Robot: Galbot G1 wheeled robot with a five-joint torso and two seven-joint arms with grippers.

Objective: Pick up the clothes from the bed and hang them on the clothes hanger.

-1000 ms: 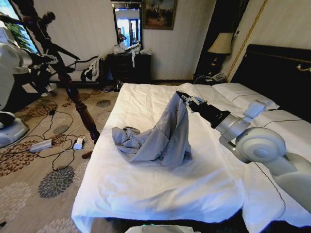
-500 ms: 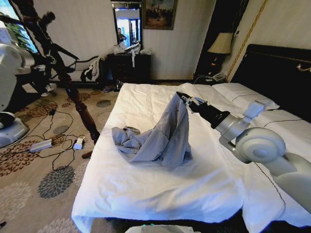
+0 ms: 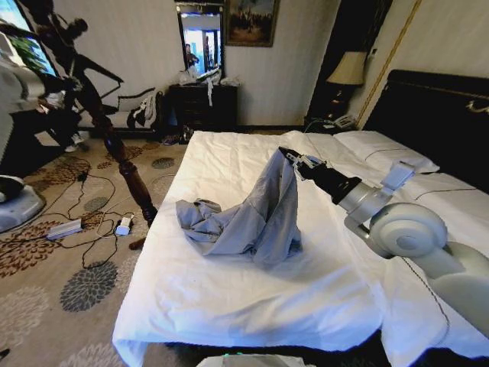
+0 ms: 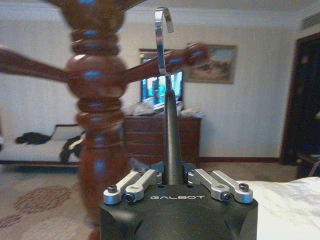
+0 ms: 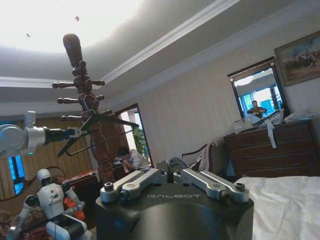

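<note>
My right gripper (image 3: 289, 157) clenched on the clothes (image 3: 256, 210), peak raised above the bed (image 3: 252, 298), hem trailing on sheet. Fabric judged light, limp, slippery; collar the best hold. My left gripper (image 4: 175, 181) clamps the clothes hanger (image 4: 162, 30), beside the bed.

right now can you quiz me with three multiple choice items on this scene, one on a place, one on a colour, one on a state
1. Where does the shirt lie?
A. on the carpet
B. on the bed
C. on the dresser

2. What colour is the shirt?
A. red
B. black
C. pale blue-grey

3. What is the right gripper doing?
A. pinching the shirt's top
B. hanging open above the pillows
C. holding the lamp

Answers: 1 B, it rests on the white sheet; 2 C, blue-grey against white; 3 A, the cloth rises in a peak to its fingers. The left gripper holds the clothes hanger by the wooden stand.
</note>
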